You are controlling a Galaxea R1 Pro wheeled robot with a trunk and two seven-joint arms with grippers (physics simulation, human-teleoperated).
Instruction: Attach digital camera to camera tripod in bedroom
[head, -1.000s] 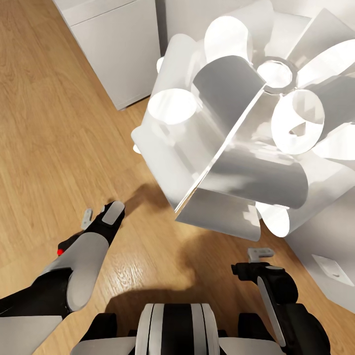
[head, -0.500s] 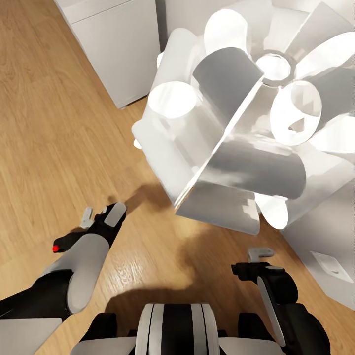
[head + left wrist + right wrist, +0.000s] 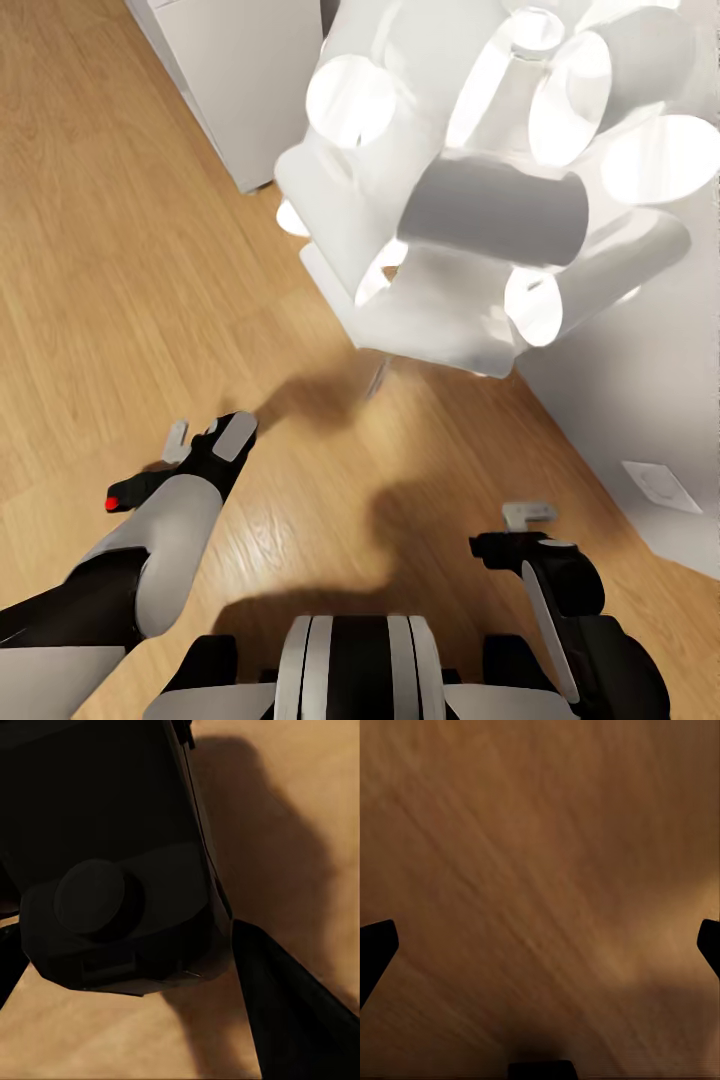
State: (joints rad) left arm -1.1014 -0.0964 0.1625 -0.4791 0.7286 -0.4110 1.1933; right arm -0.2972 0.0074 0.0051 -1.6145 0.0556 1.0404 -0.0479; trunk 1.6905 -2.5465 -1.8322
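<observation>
The digital camera is a dark boxy body held between the fingers of my left gripper, which is shut on it. In the head view its black body and red button peek out beside my left forearm, low over the wooden floor. My right gripper is open, its fingertips far apart with only floor between them. My right wrist hangs at the lower right of the head view. The camera tripod is out of view.
A white petal floor lamp looms close in front at the upper right, its thin leg reaching the floor. A white cabinet stands behind it. A white wall with an outlet runs along the right.
The whole head view has shifted, so the lamp now sits higher and more of the right wall shows. The red button has slipped slightly left. Both arms keep their pose.
</observation>
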